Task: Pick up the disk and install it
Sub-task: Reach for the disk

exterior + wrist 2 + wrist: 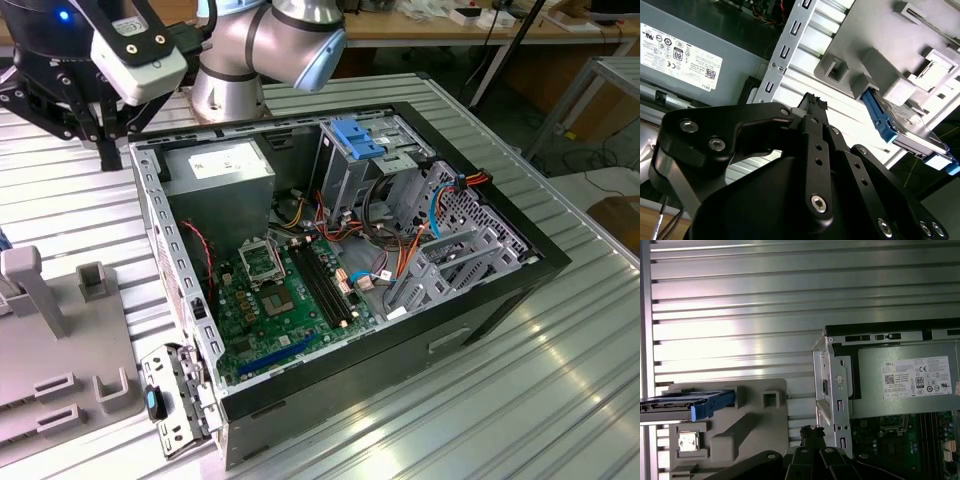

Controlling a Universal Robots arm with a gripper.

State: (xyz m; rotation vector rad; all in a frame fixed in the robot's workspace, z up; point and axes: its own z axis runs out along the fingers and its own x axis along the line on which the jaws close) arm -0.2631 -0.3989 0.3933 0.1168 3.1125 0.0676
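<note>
**Gripper empty beside case corner, disk parked in its fixture**

Exterior view. The gripper (pixel 105 150) hangs just outside the far corner of the open computer case (pixel 400 370), at the exterior view's left, beside the power-supply box (pixel 220 165). A grey fixture tray (pixel 60 350) lies on the ribbed table (pixel 560 400) beside the case. Inside the case are the motherboard (pixel 290 290), a metal cage topped by a blue bracket (pixel 360 138), and loose cables (pixel 400 250) strung across the cage area.

Second wrist view. The jaws are together with nothing between them, and the fingertips (pixel 812 104) sit beside the case's sheet-metal edge. The disk (pixel 912 135) stands on edge in a slot of the fixture tray, blue rail uppermost, well apart from the gripper. Pick not yet made.

First wrist view. The disk (pixel 685 401) shows edge-on across the fixture tray (pixel 740 440), with the gripper nearer the case wall than the disk.

Risks, as I judge them:
- Jaws brought down together onto the disk would strike its upper edge rather than straddle it.
- A grasp on the plastic rails alone could flex or slip, since the metal body is the stiffer surface.
- The disk is seated in a slot, so an off-axis lift could bind it and drag the tray.
- The raised case edge near the fingertips is a collision point on any low sideways travel.
- Cables near the cage could snag the disk during install.
</note>
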